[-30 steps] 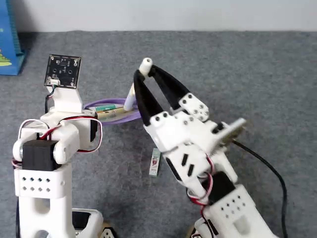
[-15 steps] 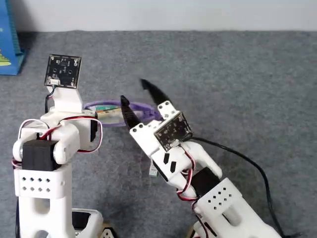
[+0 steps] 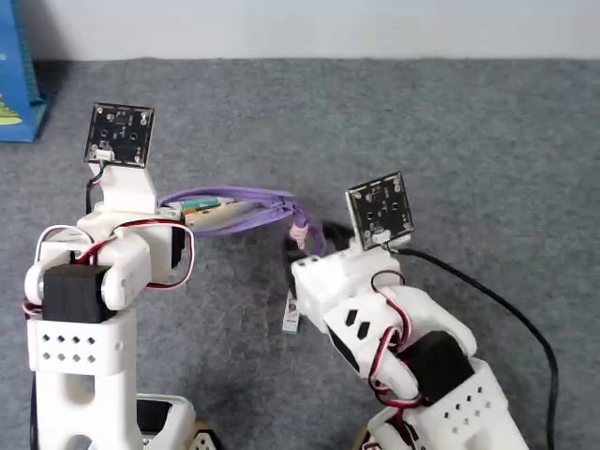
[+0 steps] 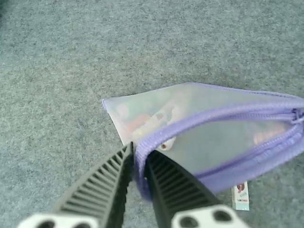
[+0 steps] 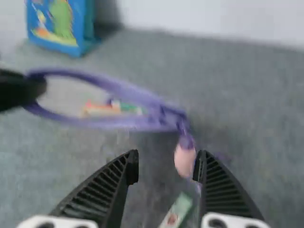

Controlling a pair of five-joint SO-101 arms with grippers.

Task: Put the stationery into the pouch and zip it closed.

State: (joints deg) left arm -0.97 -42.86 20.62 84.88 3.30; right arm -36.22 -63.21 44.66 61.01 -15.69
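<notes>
Grey felt table (image 3: 487,141) meets a white wall (image 3: 328,28); a blue box (image 3: 14,84) sits at its far-left corner. The left gripper (image 4: 137,152) clamps the pouch (image 4: 213,137) rim, the right gripper (image 5: 166,161) is spread; pouch contents are indistinct.

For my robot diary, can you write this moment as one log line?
left pincer: shut on pouch rim | right pincer: open by pink zip pull | pouch: unzipped | one item on table

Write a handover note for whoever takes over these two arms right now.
Left gripper: shut on the pouch rim.
Right gripper: open, fingers either side of the pink zipper pull.
Done: some stationery is inside the pouch.
To do: one small flat piece lies on the table outside the pouch; put it in, then zip the open pouch closed.
</notes>
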